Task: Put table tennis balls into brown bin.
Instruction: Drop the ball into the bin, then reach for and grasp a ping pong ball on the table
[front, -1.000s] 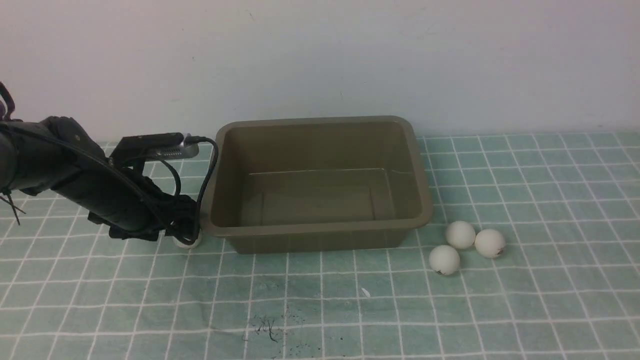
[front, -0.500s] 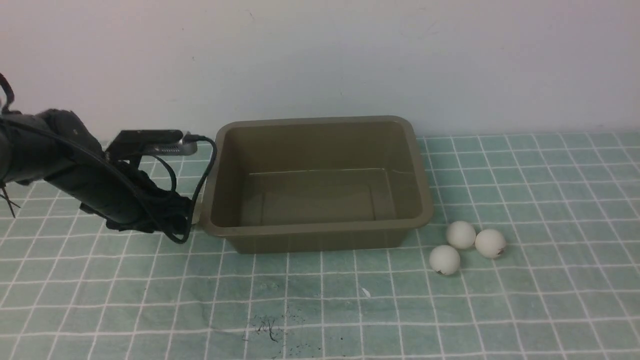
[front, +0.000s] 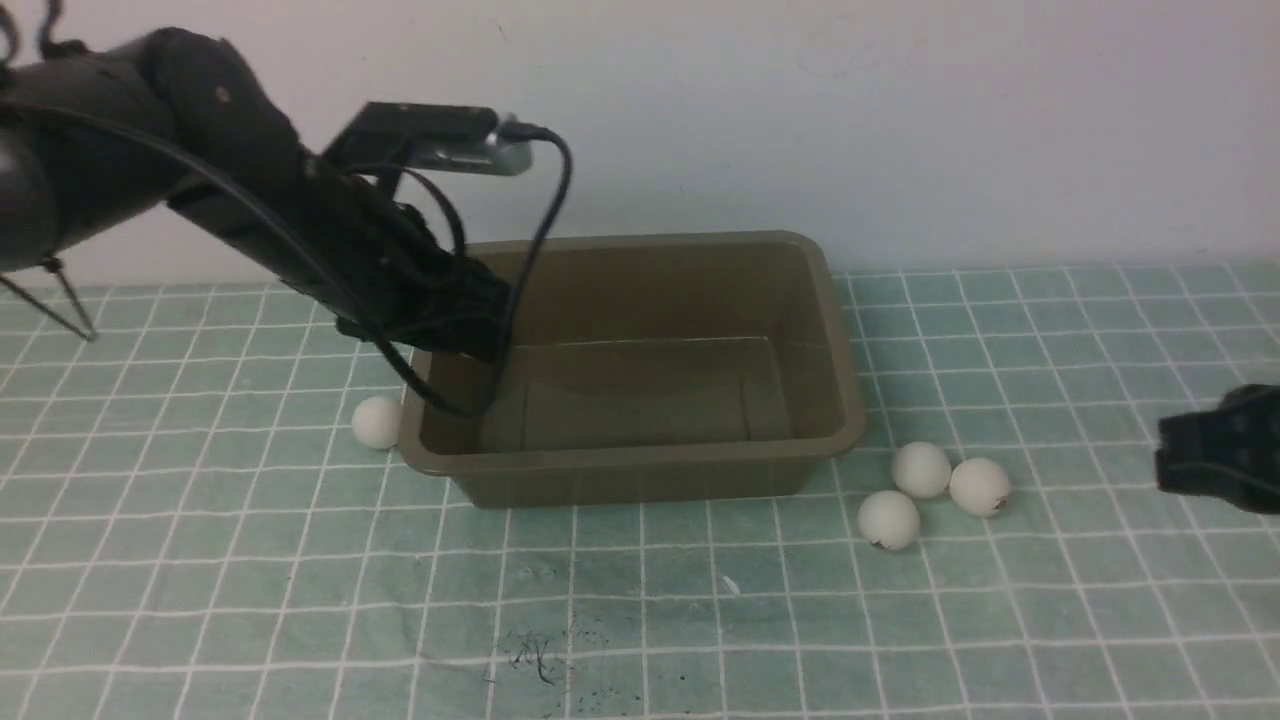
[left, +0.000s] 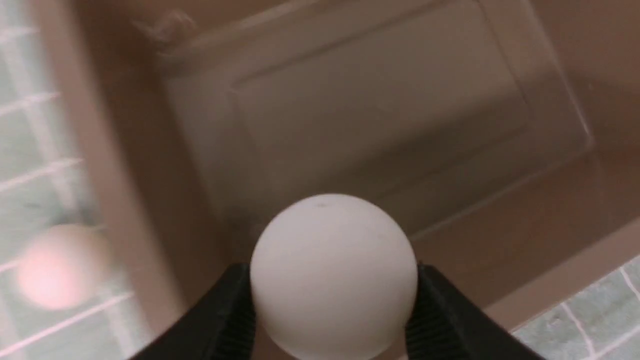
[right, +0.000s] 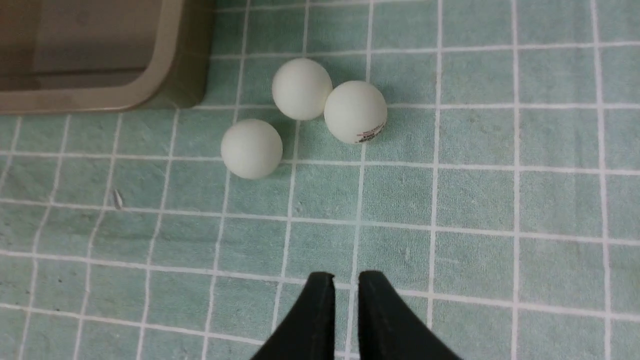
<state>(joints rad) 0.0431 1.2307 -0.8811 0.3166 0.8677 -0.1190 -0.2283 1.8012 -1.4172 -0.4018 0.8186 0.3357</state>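
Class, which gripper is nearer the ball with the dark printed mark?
Right. The right gripper sits right of the marked ball; the left gripper holds a second ball over the brown bin's left end.

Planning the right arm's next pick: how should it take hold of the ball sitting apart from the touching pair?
Take the lone ball across its widest middle, from straight above: a smooth sphere would likely slip from an off-centre pinch. Set the right gripper on its left and right sides, where cloth shows, clear of the touching pair and brown bin.
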